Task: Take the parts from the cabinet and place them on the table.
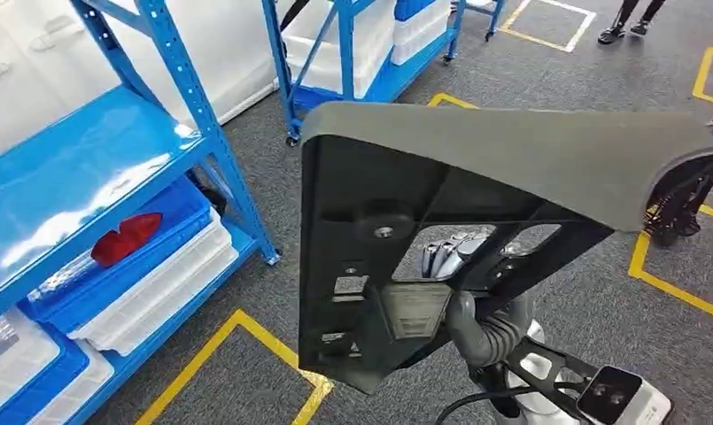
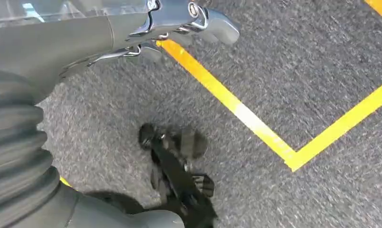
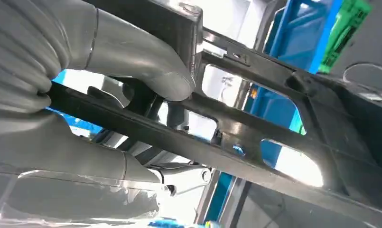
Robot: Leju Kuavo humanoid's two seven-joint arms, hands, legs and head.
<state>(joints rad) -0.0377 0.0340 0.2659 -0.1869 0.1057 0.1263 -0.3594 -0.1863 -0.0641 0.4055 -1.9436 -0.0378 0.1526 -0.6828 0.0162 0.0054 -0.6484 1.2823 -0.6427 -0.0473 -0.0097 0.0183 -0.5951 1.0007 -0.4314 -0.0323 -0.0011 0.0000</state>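
Grey carpet with yellow floor tape (image 1: 662,283), blue cabinet (image 1: 113,177) upper left; right hand (image 1: 450,257) grips large black part (image 1: 476,168) mid-frame by a thin rib, risking slippage; left hand (image 2: 179,23) hangs empty, fingers apart.

I see the part (image 1: 476,159) as moulded plastic: matt grey, finely grained outer skin, and a darker, slightly shiny ribbed underside with a metal-looking insert. My right hand (image 3: 132,61) gripping its strut has a smooth grey satin thumb, a ribbed rubbery cover and shiny metal links. My left hand (image 2: 179,23) looks the same, smooth grey shell with polished metal linkages. The floor (image 2: 298,61) is rough grey speckled carpet with glossy yellow tape lines (image 2: 227,97). The shelving (image 1: 104,150) is glossy blue painted metal, reflecting light. The bins (image 1: 166,279) look like translucent white and glossy blue plastic. The red piece (image 1: 125,239) is shiny plastic.
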